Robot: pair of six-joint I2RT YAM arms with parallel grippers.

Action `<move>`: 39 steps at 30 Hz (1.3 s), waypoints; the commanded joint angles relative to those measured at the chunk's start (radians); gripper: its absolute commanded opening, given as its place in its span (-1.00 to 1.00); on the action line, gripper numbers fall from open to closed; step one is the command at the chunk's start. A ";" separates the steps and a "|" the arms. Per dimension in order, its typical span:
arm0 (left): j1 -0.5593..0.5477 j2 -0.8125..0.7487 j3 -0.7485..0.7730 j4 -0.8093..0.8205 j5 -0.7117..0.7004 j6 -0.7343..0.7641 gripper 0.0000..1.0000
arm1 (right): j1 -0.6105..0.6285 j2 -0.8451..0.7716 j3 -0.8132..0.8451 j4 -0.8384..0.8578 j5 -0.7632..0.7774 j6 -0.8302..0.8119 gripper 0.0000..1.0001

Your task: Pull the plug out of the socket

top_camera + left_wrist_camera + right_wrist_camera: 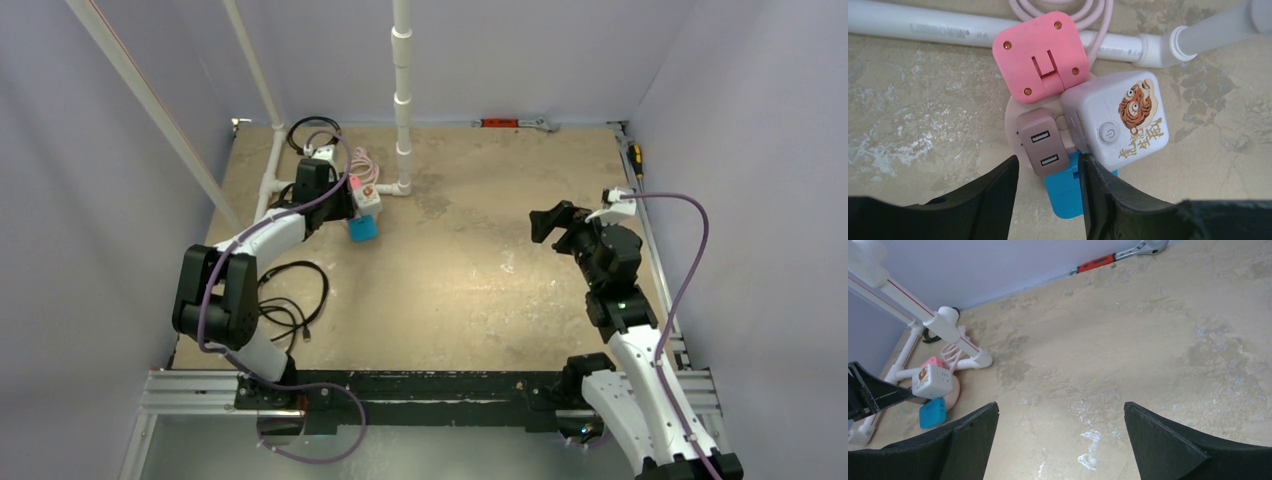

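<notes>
The socket (1012, 125), a round pale-pink disc, lies on the table by the white pipe, mostly covered by what is plugged into it. On it sit a pink square plug (1040, 55), a mauve USB charger (1042, 142), a white cube adapter (1120, 120) with a tiger picture, and a blue plug (1063, 192). The socket's pink cord (1083, 15) coils behind. My left gripper (1048, 167) is open, its fingers on either side of the charger's near end; the right finger is above the blue plug. My right gripper (1060, 412) is open and empty, far right (555, 222).
White PVC pipes (402, 90) stand and lie just behind the socket cluster (366, 200). Black cables (295, 295) lie at the left edge and back left. A red-handled wrench (515, 123) lies along the back wall.
</notes>
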 commanded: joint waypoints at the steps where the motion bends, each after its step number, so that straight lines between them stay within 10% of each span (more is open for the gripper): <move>1: -0.001 0.017 0.055 0.067 -0.008 -0.009 -0.11 | -0.003 0.011 0.012 0.041 -0.032 -0.018 0.98; 24: -0.057 0.096 0.135 -0.066 -0.013 0.085 -0.74 | -0.004 0.075 0.003 0.085 -0.057 -0.027 0.98; 39: -0.232 -0.072 -0.016 -0.194 0.130 0.152 -0.83 | -0.003 0.037 0.104 -0.256 -0.171 -0.034 0.98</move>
